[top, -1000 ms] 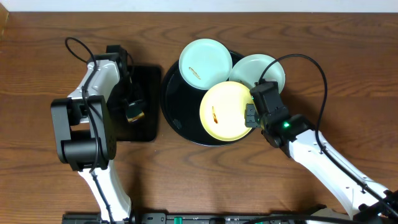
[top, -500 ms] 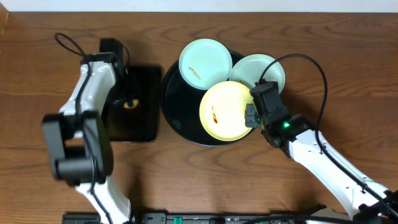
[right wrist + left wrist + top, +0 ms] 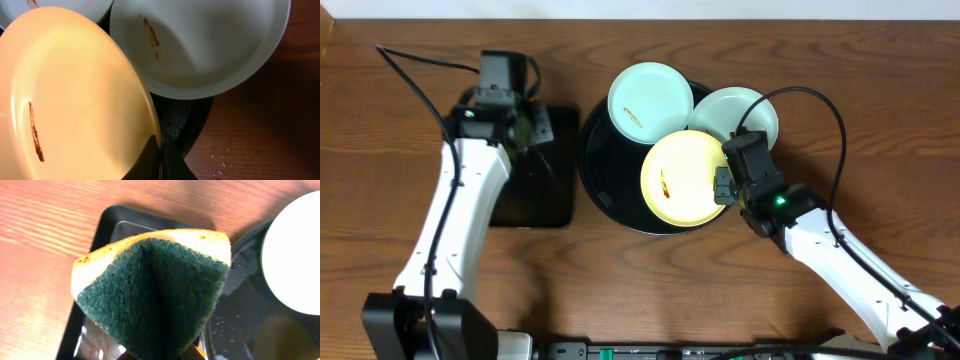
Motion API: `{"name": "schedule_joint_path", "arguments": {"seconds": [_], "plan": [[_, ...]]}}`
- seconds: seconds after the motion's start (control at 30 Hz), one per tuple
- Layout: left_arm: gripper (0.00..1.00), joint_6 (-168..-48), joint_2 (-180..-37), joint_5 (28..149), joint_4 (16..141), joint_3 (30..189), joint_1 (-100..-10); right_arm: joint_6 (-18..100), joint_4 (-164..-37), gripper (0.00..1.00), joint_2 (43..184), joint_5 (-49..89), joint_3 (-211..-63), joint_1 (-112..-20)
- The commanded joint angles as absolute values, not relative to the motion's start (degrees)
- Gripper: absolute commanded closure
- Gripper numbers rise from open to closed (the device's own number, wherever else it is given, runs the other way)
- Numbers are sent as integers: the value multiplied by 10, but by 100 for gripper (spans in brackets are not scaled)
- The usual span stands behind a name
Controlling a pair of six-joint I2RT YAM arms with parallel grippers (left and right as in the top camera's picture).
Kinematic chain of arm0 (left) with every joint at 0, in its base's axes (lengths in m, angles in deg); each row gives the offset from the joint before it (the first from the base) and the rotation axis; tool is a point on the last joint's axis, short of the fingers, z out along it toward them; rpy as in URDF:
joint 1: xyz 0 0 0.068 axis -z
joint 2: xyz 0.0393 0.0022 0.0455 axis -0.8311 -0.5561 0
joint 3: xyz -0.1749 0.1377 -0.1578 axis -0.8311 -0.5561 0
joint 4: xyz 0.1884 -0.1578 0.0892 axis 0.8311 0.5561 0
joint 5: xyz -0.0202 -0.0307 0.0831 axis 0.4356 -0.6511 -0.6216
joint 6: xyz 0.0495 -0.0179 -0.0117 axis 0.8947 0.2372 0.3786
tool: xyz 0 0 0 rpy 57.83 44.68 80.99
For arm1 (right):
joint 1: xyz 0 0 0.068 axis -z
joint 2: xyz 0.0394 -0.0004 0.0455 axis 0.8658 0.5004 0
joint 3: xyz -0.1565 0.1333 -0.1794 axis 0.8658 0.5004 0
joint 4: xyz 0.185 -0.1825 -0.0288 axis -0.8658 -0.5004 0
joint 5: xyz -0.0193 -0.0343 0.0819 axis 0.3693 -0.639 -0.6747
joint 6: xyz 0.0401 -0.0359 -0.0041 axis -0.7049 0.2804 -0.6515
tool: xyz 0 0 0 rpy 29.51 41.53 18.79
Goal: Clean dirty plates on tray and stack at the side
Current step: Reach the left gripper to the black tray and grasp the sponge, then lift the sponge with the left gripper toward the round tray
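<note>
- The sponge (image 3: 150,295) fills the left wrist view, hiding the left end effector (image 3: 527,128) pinching it and much of the rectangular tray (image 3: 107,222)
- The yellow plate (image 3: 75,100) runs off the right wrist view's left and bottom edges
- The right end effector (image 3: 160,152) is clamped on its rim, only dark tips showing
- The mint plate (image 3: 210,45) is cropped at the top
- Overhead, the round tray (image 3: 605,182) sits mostly covered by plates

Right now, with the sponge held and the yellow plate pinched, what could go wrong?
1. The right gripper grips only the yellow plate's thin rim; pressure from the sponge could make it slip or pivot.
2. The yellow plate overlaps the left mint plate and the right mint plate, so moving it may drag them; the right one already overhangs the round tray's rim and might slide off.
</note>
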State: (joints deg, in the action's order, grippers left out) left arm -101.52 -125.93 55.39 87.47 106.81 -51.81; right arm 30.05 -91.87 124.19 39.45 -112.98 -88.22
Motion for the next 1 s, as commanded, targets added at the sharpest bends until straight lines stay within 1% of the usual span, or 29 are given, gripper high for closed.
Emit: {"name": "schedule_joint_path", "arguments": {"seconds": [0.0, 0.23, 0.4, 0.47, 0.57, 0.63, 0.7, 0.83, 0.97], "plan": [[93, -1052, -1242, 452, 861, 1045, -503, 307, -916, 99, 1246, 403, -1137, -889], [93, -1075, -1243, 438, 804, 992, -507, 307, -915, 99, 1246, 403, -1137, -889], [93, -1078, -1246, 439, 755, 983, -522, 307, -915, 99, 1246, 403, -1137, -889], [92, -1077, -1246, 445, 756, 983, -527, 307, -915, 99, 1246, 403, -1137, -889], [93, -1047, -1240, 491, 767, 983, -528, 307, -915, 99, 1246, 403, -1137, -889], [93, -1015, -1240, 485, 760, 982, -528, 307, -915, 99, 1246, 403, -1137, -889], [93, -1012, -1248, 449, 746, 982, -532, 306, -914, 99, 1247, 403, -1137, -889], [93, -1015, -1249, 494, 772, 982, -535, 307, -913, 99, 1247, 403, -1137, -889], [92, -1003, -1252, 510, 771, 982, -535, 304, -920, 98, 1247, 402, -1137, -889]]}}
